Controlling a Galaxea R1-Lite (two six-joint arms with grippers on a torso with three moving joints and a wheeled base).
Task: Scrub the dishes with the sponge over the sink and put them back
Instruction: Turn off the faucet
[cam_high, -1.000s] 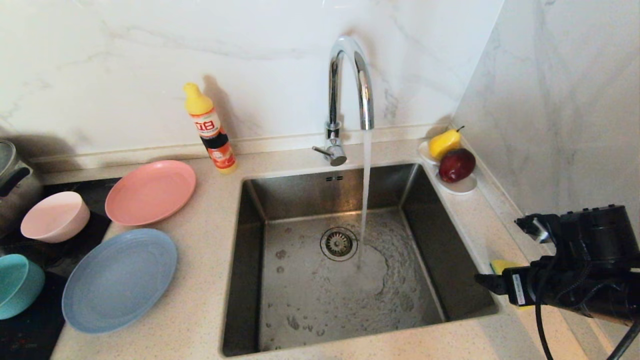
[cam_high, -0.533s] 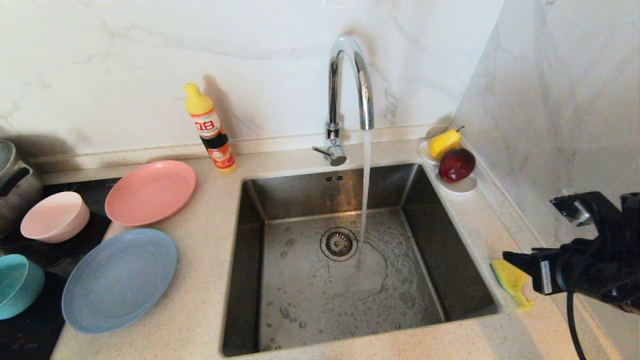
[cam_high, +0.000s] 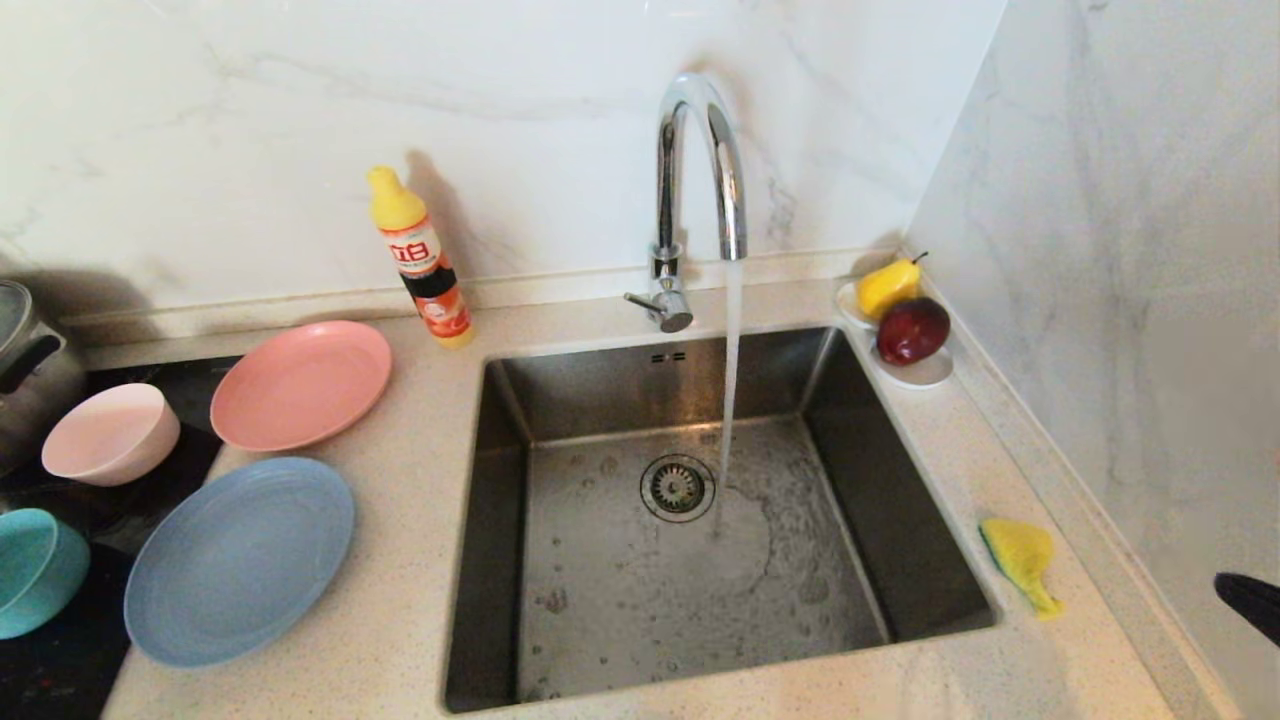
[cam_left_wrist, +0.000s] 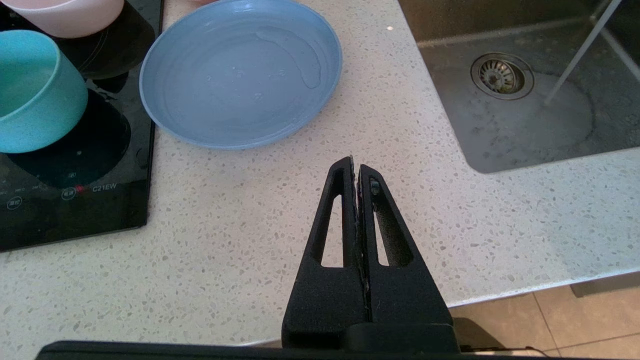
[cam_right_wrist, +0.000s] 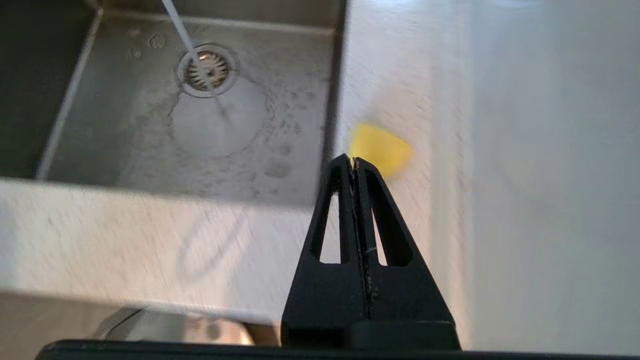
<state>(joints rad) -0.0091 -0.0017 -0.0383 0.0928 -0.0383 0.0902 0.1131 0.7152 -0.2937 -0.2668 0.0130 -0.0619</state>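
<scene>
Two grippers sit nearest, both at the counter's front edge. The left gripper (cam_left_wrist: 356, 167) hangs above bare speckled counter (cam_left_wrist: 250, 240) with its fingers pressed flat together, holding nothing. The right gripper (cam_right_wrist: 354, 161) is likewise closed and empty — only a dark tip of that arm shows at the right edge of the head view.

Just past the right gripper, the sponge (cam_high: 1020, 555) lies on the counter strip between the sink (cam_high: 480, 560) and the side wall, yellow face up, green layer along one edge. Water runs from the tap (cam_high: 700, 160) into the basin, landing beside the drain strainer (cam_high: 678, 487).

Left of the sink lie the light blue plate (cam_high: 240, 560) and, on the black cooktop (cam_high: 60, 660), the teal bowl (cam_high: 35, 570) — farther back, the pale pink bowl (cam_high: 110, 433) and the salmon-pink plate (cam_high: 300, 385). A detergent bottle (cam_high: 420, 258) stands by the back wall, and a pear (cam_high: 888, 286) and a red apple (cam_high: 912, 330) each sit on their own white saucer (cam_high: 925, 375) in the far right corner.
</scene>
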